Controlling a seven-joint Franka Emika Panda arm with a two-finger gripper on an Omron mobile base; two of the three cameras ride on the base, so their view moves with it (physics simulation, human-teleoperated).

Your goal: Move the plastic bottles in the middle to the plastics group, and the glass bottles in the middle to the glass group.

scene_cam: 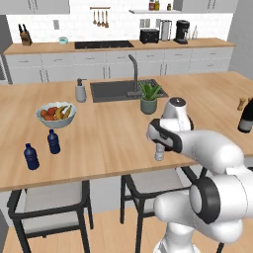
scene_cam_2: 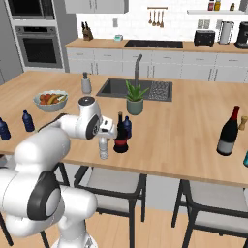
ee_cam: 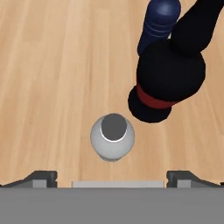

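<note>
Hovering open-jawed and holding nothing, the pincer (ee_cam: 112, 177) looks down on the clear greyish bottle (ee_cam: 113, 137) standing on the table (ee_cam: 48, 78) just beside the red-banded squat bottle (ee_cam: 168, 81) and dark blue bottle (ee_cam: 158, 22); no label writing is legible.

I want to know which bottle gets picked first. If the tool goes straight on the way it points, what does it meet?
Probably the dark grey cap of the clear bottle, standing centred between the open tool tips.
</note>
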